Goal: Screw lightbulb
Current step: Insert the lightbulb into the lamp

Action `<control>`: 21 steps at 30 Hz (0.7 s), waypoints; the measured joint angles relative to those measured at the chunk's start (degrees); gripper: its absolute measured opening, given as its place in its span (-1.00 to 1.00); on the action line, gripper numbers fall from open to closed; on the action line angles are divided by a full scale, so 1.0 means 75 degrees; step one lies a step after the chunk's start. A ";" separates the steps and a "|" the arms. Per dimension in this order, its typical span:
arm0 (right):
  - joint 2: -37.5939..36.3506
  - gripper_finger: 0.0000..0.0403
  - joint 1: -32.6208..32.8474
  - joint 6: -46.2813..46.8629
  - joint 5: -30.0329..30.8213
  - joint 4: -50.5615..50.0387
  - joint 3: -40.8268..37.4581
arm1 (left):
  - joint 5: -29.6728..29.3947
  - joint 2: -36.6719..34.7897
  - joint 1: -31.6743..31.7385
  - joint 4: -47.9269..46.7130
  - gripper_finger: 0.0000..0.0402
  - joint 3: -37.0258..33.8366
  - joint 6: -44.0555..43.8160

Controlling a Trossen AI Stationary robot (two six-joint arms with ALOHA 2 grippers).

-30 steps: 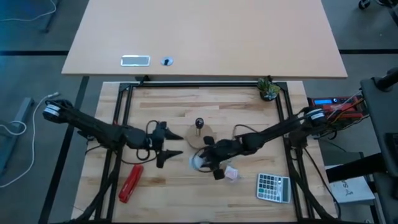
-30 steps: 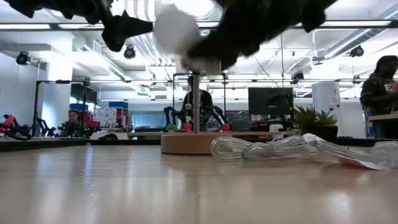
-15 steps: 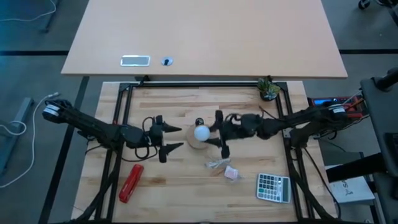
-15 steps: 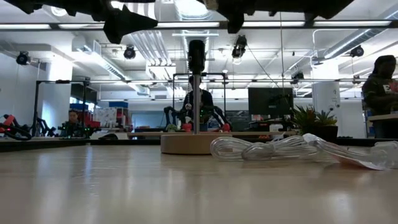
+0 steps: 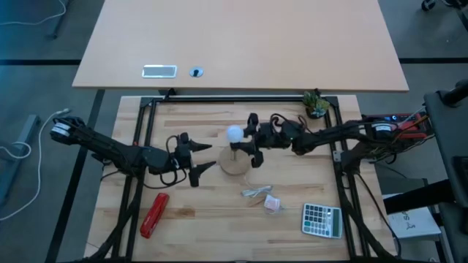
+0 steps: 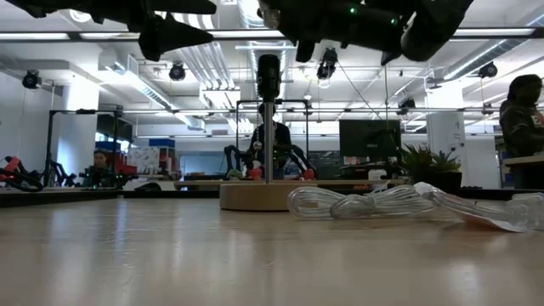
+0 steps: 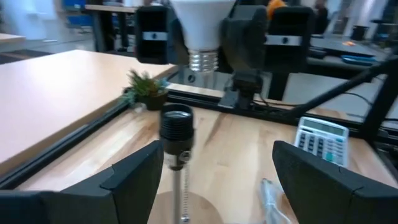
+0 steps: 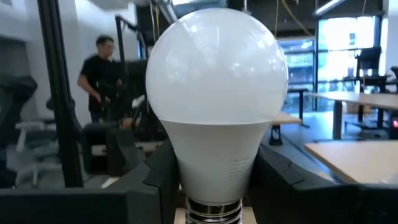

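The white lightbulb hangs above the black socket, which tops a thin post on the round wooden disc. The bulb's grey screw neck points down and stands clearly above the socket's mouth and nearly in line with it. My right gripper reaches in from the table's right and is shut on the bulb. My left gripper waits open just left of the disc, its fingers facing the post. In the low view, the socket shows, but the bulb is above the picture. My right gripper pinches the bulb's tapered lower body, just above the screw neck, between its two fingers. The fingers come roughly level from the table's right side. The bulb is lifted clear, dome up and neck down.
A coiled clear cord and a small pinkish packet lie near of the disc. A red tool lies near left, a calculator near right, a small plant far right. People show in the room behind.
My right gripper has risen from beside the cord and gone toward the table's far edge with the bulb, tipping from pointing down to about level. The bulb has gone from low near the cord to above the socket. My left gripper has turned a little in place.
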 joint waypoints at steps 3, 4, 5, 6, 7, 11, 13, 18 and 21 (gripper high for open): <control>0.0351 -0.32 -0.0042 0.0097 -0.0033 0.0529 0.0000 | -0.0345 0.0000 0.0000 -0.0018 0.47 0.0000 0.0002; 0.0429 -0.32 -0.0045 0.0086 -0.0031 0.0589 -0.0002 | -0.0424 0.0000 0.0000 -0.0018 0.47 0.0000 0.0024; 0.0487 -0.32 -0.0045 0.0040 -0.0014 0.0643 -0.0003 | -0.0474 0.0000 0.0000 -0.0013 0.47 0.0000 0.0045; 0.0539 -0.32 -0.0050 0.0002 0.0006 0.0740 -0.0003 | -0.0501 0.0000 0.0000 -0.0015 0.47 0.0000 0.0067; 0.0575 -0.32 -0.0059 -0.0030 0.0026 0.0812 -0.0003 | -0.0508 0.0000 0.0000 -0.0012 0.47 0.0000 0.0076; 0.0788 -0.32 -0.0094 -0.0079 0.0058 0.1012 -0.0003 | -0.0511 0.0000 0.0000 -0.0015 0.47 0.0000 0.0077; 0.0811 -0.32 -0.0094 -0.0076 0.0137 0.1137 -0.0003 | -0.0514 0.0000 0.0000 -0.0015 0.47 0.0000 0.0079; 0.0820 -0.32 -0.0094 -0.0168 0.0483 0.1187 -0.0108 | -0.0517 0.0000 0.0000 -0.0012 0.47 0.0000 0.0079; 0.0814 -0.32 -0.0094 -0.0226 0.0536 0.1224 -0.0178 | -0.0517 0.0000 0.0000 -0.0015 0.47 0.0000 0.0077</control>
